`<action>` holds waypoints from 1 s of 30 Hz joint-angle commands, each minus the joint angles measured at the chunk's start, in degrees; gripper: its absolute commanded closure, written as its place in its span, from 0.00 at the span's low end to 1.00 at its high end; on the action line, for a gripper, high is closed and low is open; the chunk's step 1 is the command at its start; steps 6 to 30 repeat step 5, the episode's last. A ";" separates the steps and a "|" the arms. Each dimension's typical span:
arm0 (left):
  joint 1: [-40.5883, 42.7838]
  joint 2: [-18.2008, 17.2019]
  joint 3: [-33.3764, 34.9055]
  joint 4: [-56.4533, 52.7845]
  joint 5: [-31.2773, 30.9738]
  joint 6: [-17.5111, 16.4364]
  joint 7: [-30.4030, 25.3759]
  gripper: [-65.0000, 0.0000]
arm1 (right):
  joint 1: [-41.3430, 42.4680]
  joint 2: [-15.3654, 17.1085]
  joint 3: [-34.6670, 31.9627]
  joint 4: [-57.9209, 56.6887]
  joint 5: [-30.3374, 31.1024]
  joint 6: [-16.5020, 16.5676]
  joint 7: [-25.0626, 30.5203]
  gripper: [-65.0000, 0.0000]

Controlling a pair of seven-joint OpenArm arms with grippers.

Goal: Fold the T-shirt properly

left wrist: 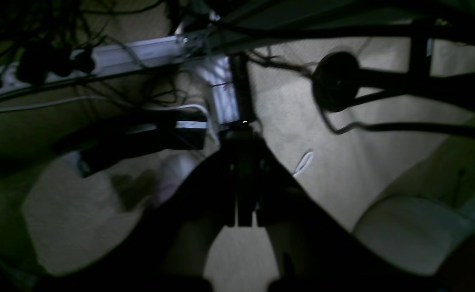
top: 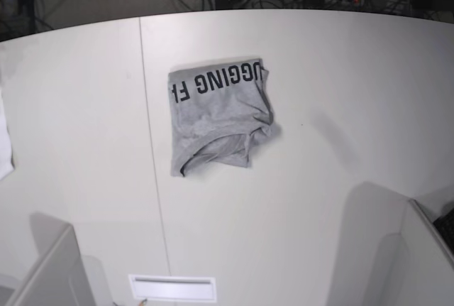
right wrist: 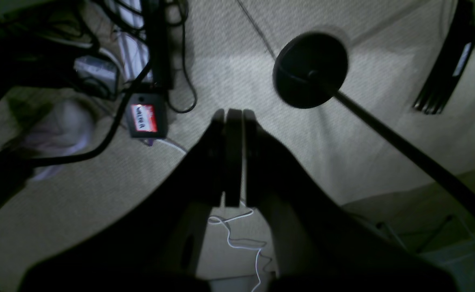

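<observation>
The heather-grey T-shirt (top: pixel 216 118) lies on the white table (top: pixel 340 93) in the base view, folded into a rough square. Black block lettering runs along its far edge, and its near right edge is rumpled. Neither gripper shows in the base view. In the left wrist view my left gripper (left wrist: pixel 241 140) is a dark shape with its fingers pressed together, holding nothing, over carpeted floor. In the right wrist view my right gripper (right wrist: pixel 233 117) is likewise shut and empty over the floor. The shirt shows in neither wrist view.
A white cloth (top: pixel 3 143) lies at the table's left edge. Grey panels stand at the front left (top: pixel 50 270) and front right (top: pixel 418 256). A white slot (top: pixel 172 288) sits at the front edge. Cables, a round black stand base (right wrist: pixel 310 69) and a labelled box (right wrist: pixel 145 115) are on the floor.
</observation>
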 commanded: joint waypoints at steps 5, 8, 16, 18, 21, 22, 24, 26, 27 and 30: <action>-1.58 0.01 0.03 0.07 0.36 -0.59 -0.58 1.00 | 1.38 0.73 -0.11 0.09 0.26 -0.12 0.69 1.00; -1.58 0.01 0.03 0.07 0.36 -0.59 -0.58 1.00 | 1.38 0.73 -0.11 0.09 0.26 -0.12 0.69 1.00; -1.58 0.01 0.03 0.07 0.36 -0.59 -0.58 1.00 | 1.38 0.73 -0.11 0.09 0.26 -0.12 0.69 1.00; -1.58 0.01 0.03 0.07 0.36 -0.59 -0.58 1.00 | 1.38 0.73 -0.11 0.09 0.26 -0.12 0.69 1.00; -1.58 0.01 0.03 0.07 0.36 -0.59 -0.58 1.00 | 1.38 0.73 -0.11 0.09 0.26 -0.12 0.69 1.00; -1.58 0.01 0.03 0.07 0.36 -0.59 -0.58 1.00 | 1.38 0.73 -0.11 0.09 0.26 -0.12 0.69 1.00; -1.58 0.01 0.03 0.07 0.36 -0.59 -0.58 1.00 | 1.38 0.73 -0.11 0.09 0.26 -0.12 0.69 1.00; -1.58 0.01 0.03 0.07 0.36 -0.59 -0.58 1.00 | 1.38 0.73 -0.11 0.09 0.26 -0.12 0.69 1.00; -1.58 0.01 0.03 0.07 0.36 -0.59 -0.58 1.00 | 1.38 0.73 -0.11 0.09 0.26 -0.12 0.69 1.00; -1.58 0.01 0.03 0.07 0.36 -0.59 -0.58 1.00 | 1.38 0.73 -0.11 0.09 0.26 -0.12 0.69 1.00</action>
